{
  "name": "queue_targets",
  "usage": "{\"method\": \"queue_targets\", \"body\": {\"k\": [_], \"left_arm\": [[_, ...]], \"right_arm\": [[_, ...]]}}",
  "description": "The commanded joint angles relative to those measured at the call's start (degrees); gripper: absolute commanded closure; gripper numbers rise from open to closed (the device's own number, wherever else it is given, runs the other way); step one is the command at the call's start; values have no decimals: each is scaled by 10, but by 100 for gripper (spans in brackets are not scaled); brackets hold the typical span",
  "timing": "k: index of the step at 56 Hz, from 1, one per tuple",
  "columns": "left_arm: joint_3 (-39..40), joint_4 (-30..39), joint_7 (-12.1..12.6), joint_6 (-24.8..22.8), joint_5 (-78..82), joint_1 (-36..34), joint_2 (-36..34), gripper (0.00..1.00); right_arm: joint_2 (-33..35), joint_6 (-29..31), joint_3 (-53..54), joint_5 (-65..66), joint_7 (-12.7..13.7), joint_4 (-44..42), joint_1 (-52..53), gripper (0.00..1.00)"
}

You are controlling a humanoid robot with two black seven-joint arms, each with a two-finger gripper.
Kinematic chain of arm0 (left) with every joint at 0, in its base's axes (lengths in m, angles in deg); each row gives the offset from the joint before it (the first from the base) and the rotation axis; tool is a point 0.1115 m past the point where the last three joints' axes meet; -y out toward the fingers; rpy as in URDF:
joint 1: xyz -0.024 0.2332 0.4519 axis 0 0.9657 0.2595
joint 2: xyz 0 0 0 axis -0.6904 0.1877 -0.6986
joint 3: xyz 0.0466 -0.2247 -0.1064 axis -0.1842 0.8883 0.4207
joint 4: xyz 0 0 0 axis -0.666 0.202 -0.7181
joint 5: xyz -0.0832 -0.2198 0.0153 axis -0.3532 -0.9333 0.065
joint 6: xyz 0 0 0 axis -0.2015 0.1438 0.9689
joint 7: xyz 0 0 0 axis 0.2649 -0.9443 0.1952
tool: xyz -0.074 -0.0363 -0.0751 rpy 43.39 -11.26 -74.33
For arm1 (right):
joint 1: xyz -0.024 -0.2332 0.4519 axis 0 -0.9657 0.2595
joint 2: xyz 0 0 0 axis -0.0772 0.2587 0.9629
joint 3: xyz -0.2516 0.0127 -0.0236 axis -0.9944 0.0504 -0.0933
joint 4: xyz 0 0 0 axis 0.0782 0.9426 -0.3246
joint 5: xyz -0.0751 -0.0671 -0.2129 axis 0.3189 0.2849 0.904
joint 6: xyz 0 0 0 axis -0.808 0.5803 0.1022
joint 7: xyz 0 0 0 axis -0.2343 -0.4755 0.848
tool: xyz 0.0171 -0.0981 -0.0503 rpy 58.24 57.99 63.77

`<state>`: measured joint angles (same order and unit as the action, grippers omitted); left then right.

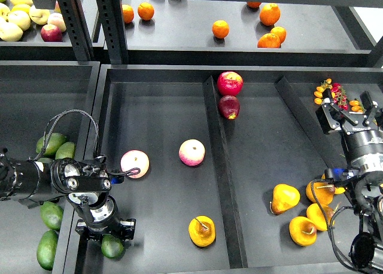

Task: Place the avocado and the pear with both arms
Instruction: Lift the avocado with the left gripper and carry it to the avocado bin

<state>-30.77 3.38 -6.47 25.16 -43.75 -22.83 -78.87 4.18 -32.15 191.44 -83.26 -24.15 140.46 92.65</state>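
My left gripper (106, 233) hangs over the front left corner of the middle tray (161, 88), its fingers around a dark green avocado (112, 246); it looks shut on it. More avocados (51, 143) lie in the left bin. One golden pear (202, 231) lies at the front of the same tray compartment. Several pears (285, 198) lie in the right compartment. My right gripper (349, 113) is open and empty, above and behind those pears.
Two pink-yellow apples (191, 152) lie mid-tray, one right by my left arm (135, 163). Two red apples (230, 82) sit by the divider (218, 166). Oranges (220, 29) and pale apples (18, 17) are on the back shelf. Small fruits (333, 91) lie at far right.
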Motion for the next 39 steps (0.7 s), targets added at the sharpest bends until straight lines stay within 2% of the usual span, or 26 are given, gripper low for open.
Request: {"method": "queue_targets", "body": {"k": [1,16,39], "left_arm": [[50,-12,0,0,-13,-51,-1,72],[67,-56,0,0,-34,-118,-8,72],[77,-50,0,0,-25,-127,-211,72]], "right_arm": [[0,0,-2,0,0,0,-1,0],[0,2,-6,0,1,1,-4,0],[0,5,-10,1,4,1,-7,0]]}}
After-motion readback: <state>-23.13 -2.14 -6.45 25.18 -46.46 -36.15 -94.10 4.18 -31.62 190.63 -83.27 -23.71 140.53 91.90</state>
